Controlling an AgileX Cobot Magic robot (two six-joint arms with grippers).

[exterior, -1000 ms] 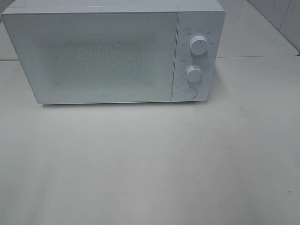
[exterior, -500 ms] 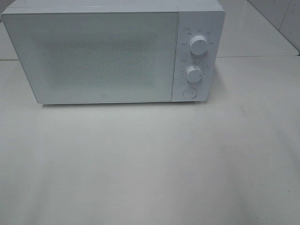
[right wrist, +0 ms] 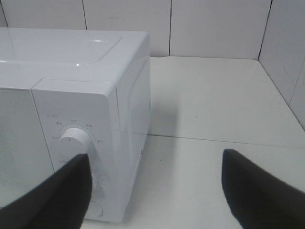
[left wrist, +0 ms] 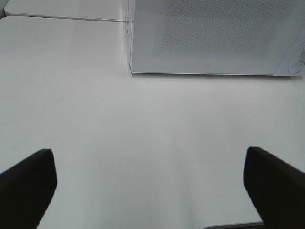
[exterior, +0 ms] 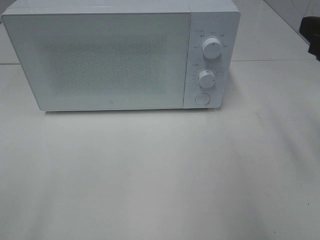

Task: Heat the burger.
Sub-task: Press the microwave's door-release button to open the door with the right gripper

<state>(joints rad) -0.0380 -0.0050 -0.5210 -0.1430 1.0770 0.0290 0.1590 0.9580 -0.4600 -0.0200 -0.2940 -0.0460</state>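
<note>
I can't see the burger in any view. The white microwave (exterior: 120, 55) fills the upper left of the high frame, with its door (exterior: 100, 60) shut. My left gripper (left wrist: 148, 167) hangs with its fingers spread wide over the bare table (left wrist: 143, 124) in front of that door. The right gripper (right wrist: 155, 171), fingers also apart, is moving well to the right of the microwave.

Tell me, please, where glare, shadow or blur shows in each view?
Exterior high: flat, hazy light, a faint shadow in front of the microwave. Left wrist: even light, the left gripper dark and soft-edged. Right wrist: glare atop the microwave, the right gripper blurred.
</note>
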